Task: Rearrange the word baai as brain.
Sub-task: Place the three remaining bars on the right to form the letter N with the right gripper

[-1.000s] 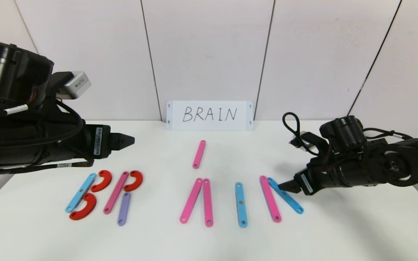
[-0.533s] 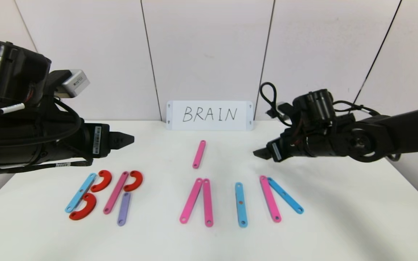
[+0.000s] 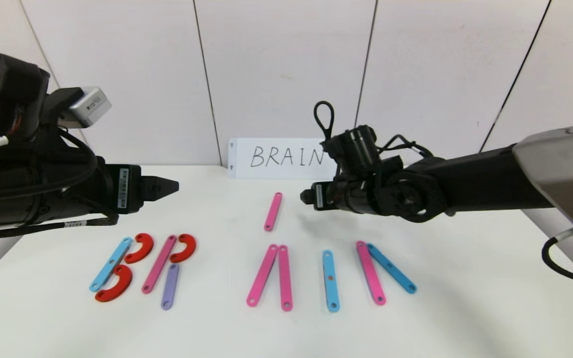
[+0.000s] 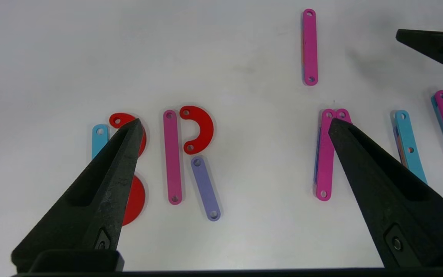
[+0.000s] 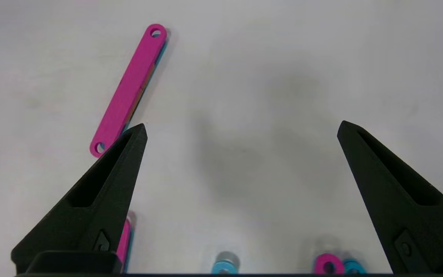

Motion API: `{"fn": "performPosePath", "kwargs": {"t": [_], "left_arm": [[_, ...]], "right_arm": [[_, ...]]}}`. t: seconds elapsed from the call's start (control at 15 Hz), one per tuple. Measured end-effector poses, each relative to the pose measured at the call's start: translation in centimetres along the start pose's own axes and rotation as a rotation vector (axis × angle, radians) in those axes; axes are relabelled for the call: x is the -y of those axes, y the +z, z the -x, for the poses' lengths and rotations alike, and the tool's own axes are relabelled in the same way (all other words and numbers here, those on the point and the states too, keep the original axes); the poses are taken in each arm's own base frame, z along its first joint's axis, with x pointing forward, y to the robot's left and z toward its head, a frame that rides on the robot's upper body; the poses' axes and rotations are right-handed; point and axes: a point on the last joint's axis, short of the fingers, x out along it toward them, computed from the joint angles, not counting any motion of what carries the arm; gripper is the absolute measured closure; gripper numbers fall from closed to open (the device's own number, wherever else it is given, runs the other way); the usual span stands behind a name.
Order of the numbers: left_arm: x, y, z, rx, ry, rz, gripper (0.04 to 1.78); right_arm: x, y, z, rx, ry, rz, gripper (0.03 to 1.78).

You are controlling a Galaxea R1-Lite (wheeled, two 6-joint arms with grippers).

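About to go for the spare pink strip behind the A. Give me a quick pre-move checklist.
1. Right gripper jaws open, empty: ok.
2. Right gripper near the loose flat pink strip with holes: ok, beside it, above the table.
3. Strip lies free, touching no other piece: ok.
4. Left gripper out of the way, over the table's left side: ok.
5. A's two pink strips joined at the top: ok.
6. N complete: not ok.

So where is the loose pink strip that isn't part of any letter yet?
In the head view, the loose pink strip lies alone mid-table, behind the pink A pair and in front of the BRAIN card, with the open right hand hovering just to its right.
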Motion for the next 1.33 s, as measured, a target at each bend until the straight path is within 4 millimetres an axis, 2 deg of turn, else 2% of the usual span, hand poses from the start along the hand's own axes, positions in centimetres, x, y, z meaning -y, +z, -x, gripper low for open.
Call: {"fn": "performPosePath", "kwargs": {"t": [0.73,0.93,1.33], "left_arm": [[-0.4,0.0,1.8,0.034,-0.007,-0.024,0.13],[-0.5,0.1,2.2,0.042,-0.01,-0.023,0.13],[-0.5,0.1,2.6,0.054,-0.012,-0.022,0.13]], "right_arm": [[-7.3,0.0,-2.6,-0.04,0.021,0.033,0.08],[-8.9,-1.7,-3.8,-0.074,0.025,0.067,0.08],[-9.5,-3.6,-5.5,-0.104,0.02,0.086,0.08]]}}
